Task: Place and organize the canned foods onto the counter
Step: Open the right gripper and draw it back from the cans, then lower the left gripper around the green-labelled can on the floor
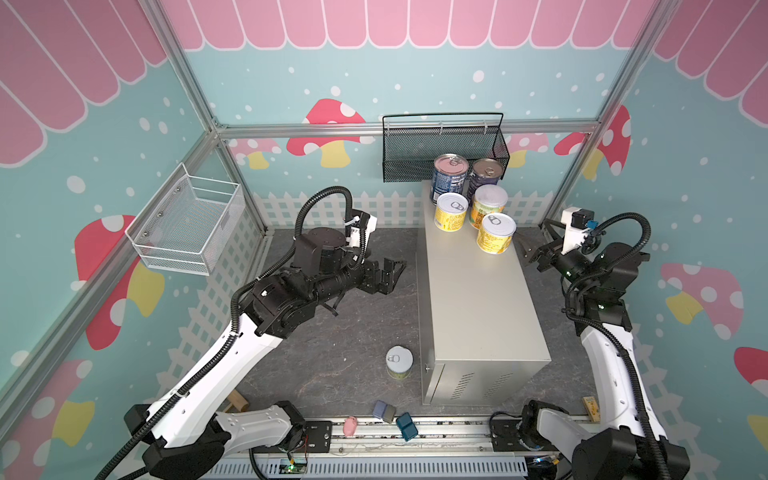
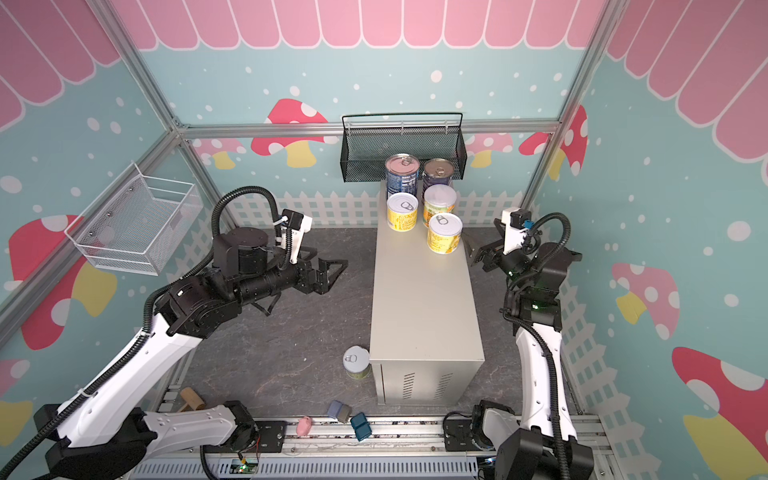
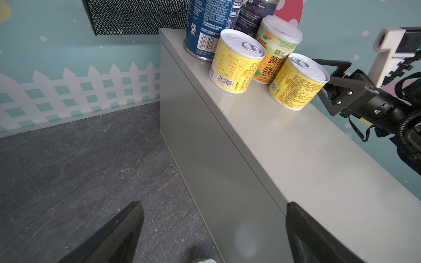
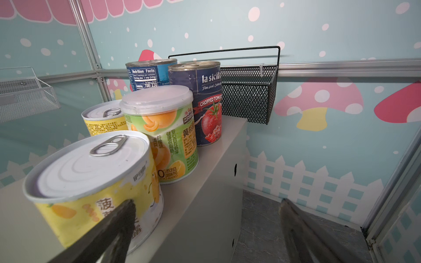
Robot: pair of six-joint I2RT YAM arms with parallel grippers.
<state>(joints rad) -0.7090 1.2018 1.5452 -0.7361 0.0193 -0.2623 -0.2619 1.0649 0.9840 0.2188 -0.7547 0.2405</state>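
A dark stone-patterned floor (image 1: 332, 332) lies between teal walls (image 1: 291, 83) printed with mushrooms. Reading both top views as a clock face, a white wire basket (image 1: 187, 220) hangs on the wall at nine o'clock. Near the dial's centre the left gripper (image 1: 398, 277) hangs over bare floor, its jaws spread wide and holding nothing. At six o'clock one short can (image 1: 399, 362) stands upright on the floor, just beside the near left corner of the counter (image 1: 478, 311) and not on it. The counter runs from five o'clock up to two. The other five cans cluster upright at its far end: two blue cans (image 1: 449, 176) at the back, in front of the black mesh basket (image 1: 415, 153) at one o'clock, and two yellow cans (image 1: 451, 211) and a green-and-orange one before them. At three o'clock the right gripper (image 1: 523, 249) hangs off the counter's edge, jaws wide apart and empty, just beside the nearest yellow can (image 1: 495, 232). Whether a finger touches it cannot be told.
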